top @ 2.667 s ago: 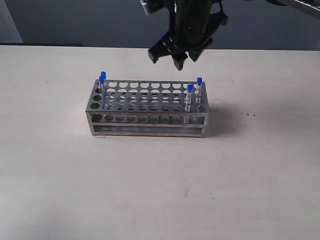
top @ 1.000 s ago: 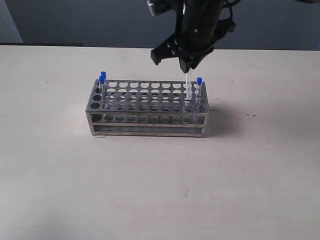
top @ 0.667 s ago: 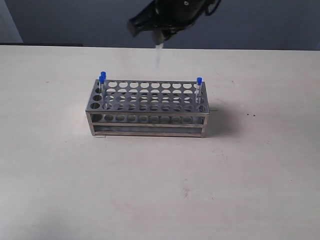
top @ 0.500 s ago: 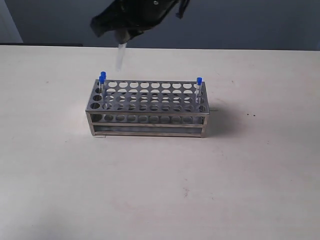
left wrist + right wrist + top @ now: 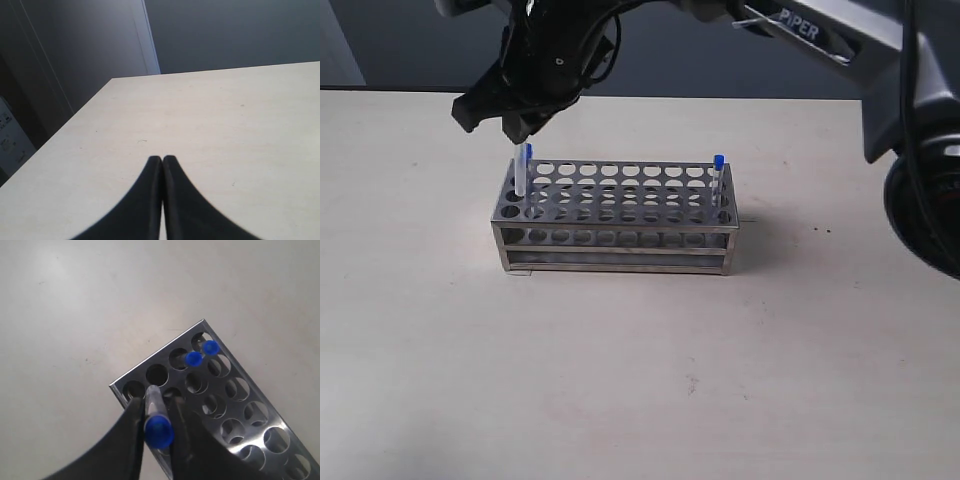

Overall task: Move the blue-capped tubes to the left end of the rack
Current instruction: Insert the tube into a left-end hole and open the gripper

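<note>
The steel rack [image 5: 615, 215] stands mid-table. My right gripper [image 5: 518, 130] reaches across to the rack's left end, shut on a blue-capped tube [image 5: 521, 175] that hangs upright with its bottom at the top plate. In the right wrist view the held tube [image 5: 159, 431] sits between the fingers of the right gripper [image 5: 156, 402], its lower tip over the corner holes of the rack [image 5: 161, 356]. Two blue-capped tubes [image 5: 194, 359] [image 5: 211, 347] stand in holes at that end. Another tube [image 5: 718, 175] stands at the right end. My left gripper [image 5: 162, 159] is shut, empty, over bare table.
The pale table [image 5: 620, 380] surrounds the rack. The right arm's dark links [image 5: 920, 150] fill the upper right of the exterior view. A dark wall runs behind the table's far edge.
My right gripper lifted a tube out of the rack's right end, carried it left, and now holds it lower over the left end. The rack has not moved.
</note>
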